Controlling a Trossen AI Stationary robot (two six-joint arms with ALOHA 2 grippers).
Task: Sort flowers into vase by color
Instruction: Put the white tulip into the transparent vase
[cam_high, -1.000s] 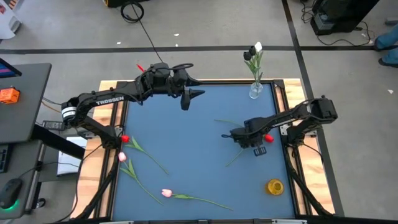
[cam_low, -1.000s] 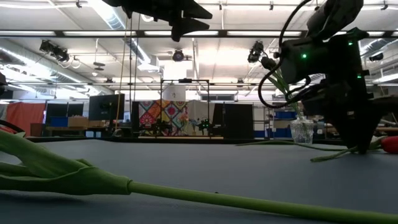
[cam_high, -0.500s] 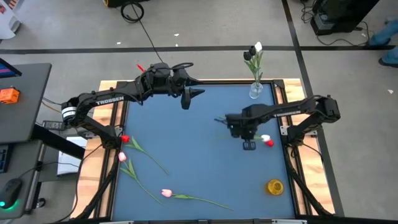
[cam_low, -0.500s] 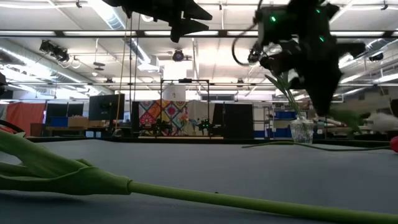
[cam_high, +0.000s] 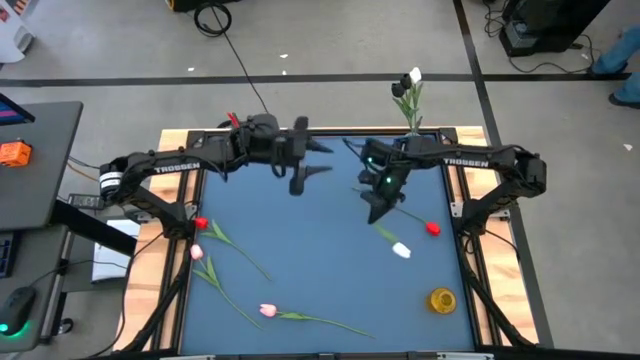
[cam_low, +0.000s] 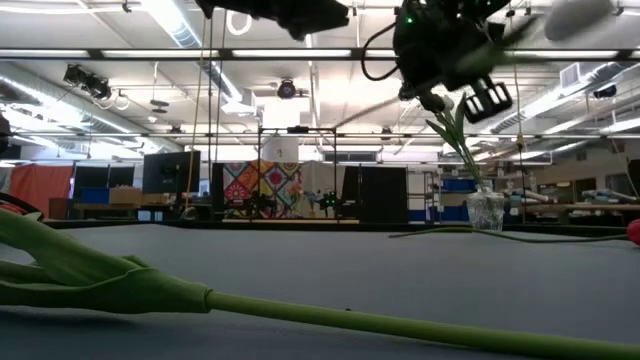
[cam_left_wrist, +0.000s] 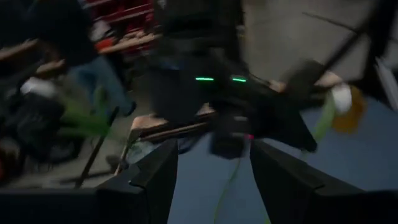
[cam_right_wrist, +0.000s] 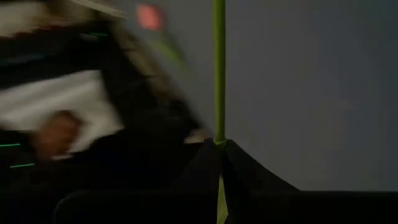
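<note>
The right gripper (cam_high: 377, 208) is pinching the thin green stem of a white-headed artificial tulip (cam_high: 401, 250), lifted above the blue desk (cam_high: 300, 250); the left gripper (cam_high: 322, 158) is hanging open.

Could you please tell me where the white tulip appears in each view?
High: white tulip right of centre, over the mat.
Low: head in the top right corner.
Left wrist: head at the right.
Right wrist: only its stem.
Shared landmark: right gripper pinching its stem.
</note>
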